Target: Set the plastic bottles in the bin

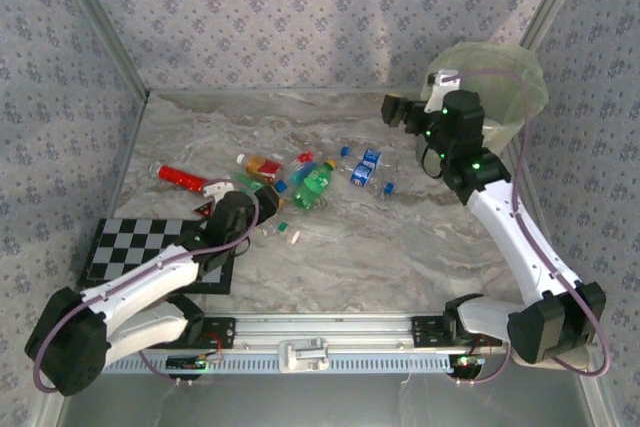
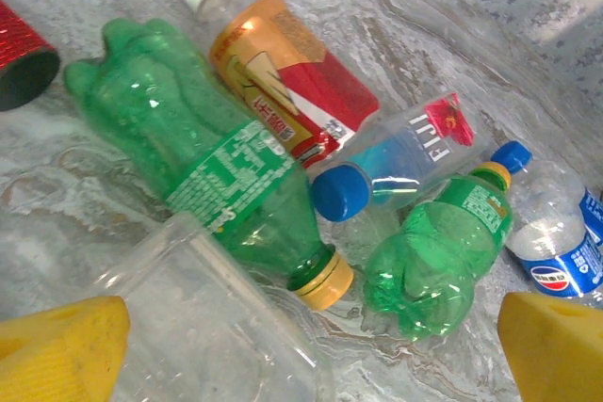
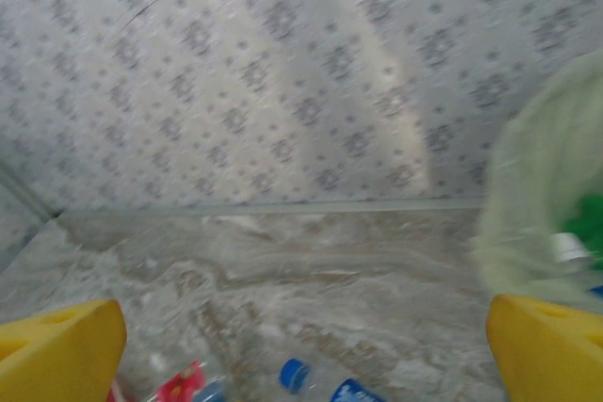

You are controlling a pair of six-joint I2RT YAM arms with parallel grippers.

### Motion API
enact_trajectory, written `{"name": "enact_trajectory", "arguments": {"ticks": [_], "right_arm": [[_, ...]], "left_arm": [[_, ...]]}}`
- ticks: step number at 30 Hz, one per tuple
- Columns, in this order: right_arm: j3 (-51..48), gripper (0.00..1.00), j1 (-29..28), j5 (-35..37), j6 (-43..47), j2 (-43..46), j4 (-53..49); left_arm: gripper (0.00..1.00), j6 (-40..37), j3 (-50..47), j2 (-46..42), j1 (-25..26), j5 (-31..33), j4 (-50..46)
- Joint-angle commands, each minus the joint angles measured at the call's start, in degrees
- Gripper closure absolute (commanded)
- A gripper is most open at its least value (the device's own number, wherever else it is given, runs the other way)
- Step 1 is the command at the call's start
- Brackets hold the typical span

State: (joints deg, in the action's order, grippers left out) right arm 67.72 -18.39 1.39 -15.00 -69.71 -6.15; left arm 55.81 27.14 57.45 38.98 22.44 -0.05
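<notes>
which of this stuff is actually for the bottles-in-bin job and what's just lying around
For the job:
- big green bottle
- orange-labelled bottle
- clear Fiji bottle
- small green bottle
- blue-labelled clear bottle
- bin

Just lying about:
- black-and-white checkerboard
- small loose bits near it, too small to identify

Bright even light, right wrist view blurred
</notes>
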Motion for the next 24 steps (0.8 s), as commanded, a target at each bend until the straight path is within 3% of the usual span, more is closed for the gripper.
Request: {"name": "enact_trajectory", "arguments": {"ticks": [1,8,13,24], "right_arm": [[-1.79,0.00,-3.00,1.89,0.84,-1.70,2.30],[-2.12,0.00,-5.62,3.22,1.15,-4.73,-0.45],[-2.86,0.00,-5.81,3.04,0.35,-5.34,-2.09],[-4.84,0.00,-5.81,3.93,-0.29,-3.99,-3.13]], "left_arm": [[0.00,5.46,-1.16,-2.16,-0.40,3.15,-6.53],[0.00,16.81,-2.45,-4.59,-0.42,3.98,-12.09],[0.00,20.16,-0.90,-3.54,-0.40,2.60,-11.85],[0.07,33.12,9.46,10.01,0.76,2.02,-19.87]]}}
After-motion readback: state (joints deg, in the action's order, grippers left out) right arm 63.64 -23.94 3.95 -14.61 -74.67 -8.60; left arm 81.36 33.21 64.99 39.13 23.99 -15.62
